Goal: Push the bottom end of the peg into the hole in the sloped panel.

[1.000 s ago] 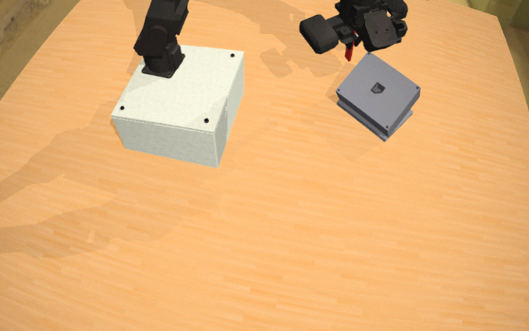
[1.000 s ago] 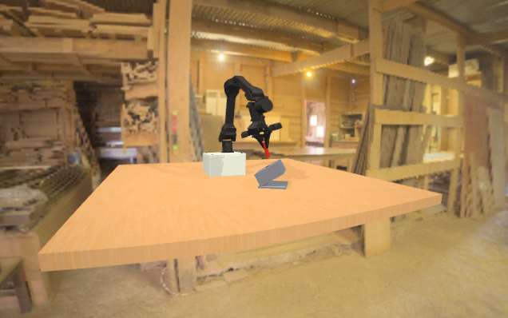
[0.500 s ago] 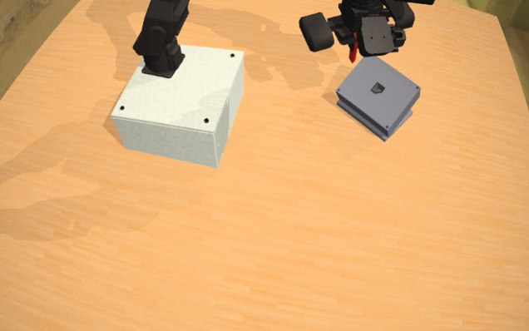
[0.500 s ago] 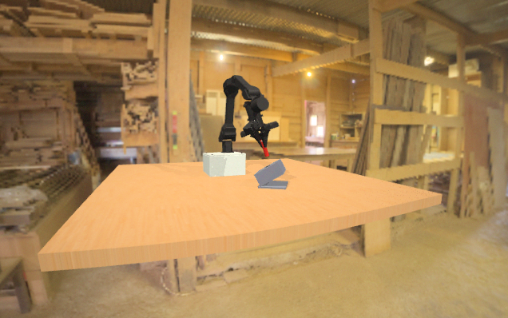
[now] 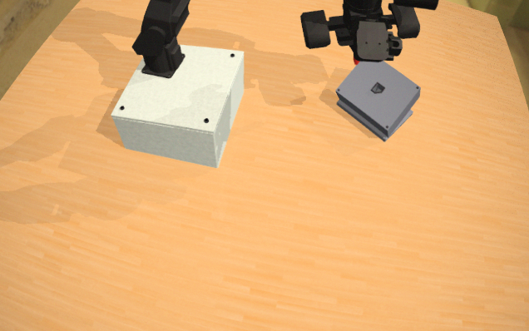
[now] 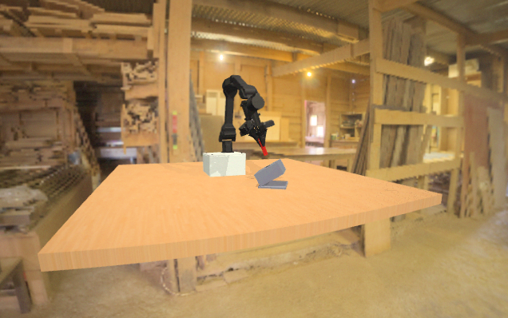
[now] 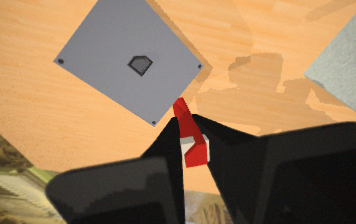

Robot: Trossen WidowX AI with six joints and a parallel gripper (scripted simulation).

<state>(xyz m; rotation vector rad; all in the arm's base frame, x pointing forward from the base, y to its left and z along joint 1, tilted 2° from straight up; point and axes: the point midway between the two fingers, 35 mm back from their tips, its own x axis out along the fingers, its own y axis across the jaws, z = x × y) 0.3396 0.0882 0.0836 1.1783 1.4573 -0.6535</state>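
The peg (image 5: 356, 61), red, is barely seen in the top view under the hand (image 5: 366, 51), just beyond the panel (image 5: 378, 97); its tip must be carried over the hole (image 5: 378, 87). In the exterior view, the peg (image 6: 263, 148) is held above the tabletop (image 6: 200, 208), its long axis slanting down toward the panel (image 6: 271, 172). In the wrist view, the hand (image 7: 192, 131) is clamped on the peg (image 7: 186, 117); its flat sides should be matched to the 5-sided hole (image 7: 139, 64) before pushing.

One red peg (image 7: 189, 134) sits between the fingers of the one gripper (image 7: 192, 131). Ahead of that gripper lies one grey sloped panel (image 7: 105, 65) with one hole (image 7: 139, 65) in its face. One white base block (image 5: 183, 104), to one side of the gripper, carries one black arm (image 5: 160, 37). One wooden table (image 5: 291, 233) bears everything.
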